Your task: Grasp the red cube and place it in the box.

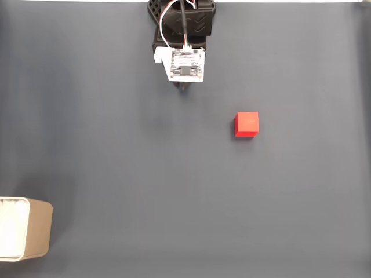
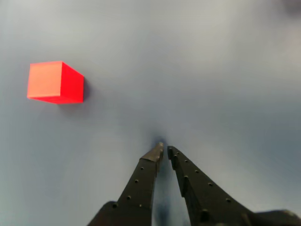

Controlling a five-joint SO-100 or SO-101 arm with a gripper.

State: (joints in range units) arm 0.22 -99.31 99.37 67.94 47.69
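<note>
In the fixed view, the arm (image 1: 184, 40) is sitting folded at the 12 o'clock edge of the grey table (image 1: 127, 150), with its white circuit board facing the camera. The red cube (image 1: 246, 124) is resting on the mat toward 4 o'clock from the arm, well apart from it and untouched. The box (image 1: 26, 229) is standing far off at the 8 o'clock corner, its white inside partly showing and cut by the frame edge. Nothing is lying in the part of it that shows.

In the wrist view, the gripper (image 2: 164, 150) is entering from 6 o'clock, its two dark fingers (image 2: 143, 181) meeting nearly tip to tip with only a sliver between them, and it is gripping nothing. The cube (image 2: 54, 82) is lying toward 10 o'clock from the tips, clear of them.

By my judgement the task is barely starting: reaching, opening, grasping, carrying and dropping into the box are all left to do.
</note>
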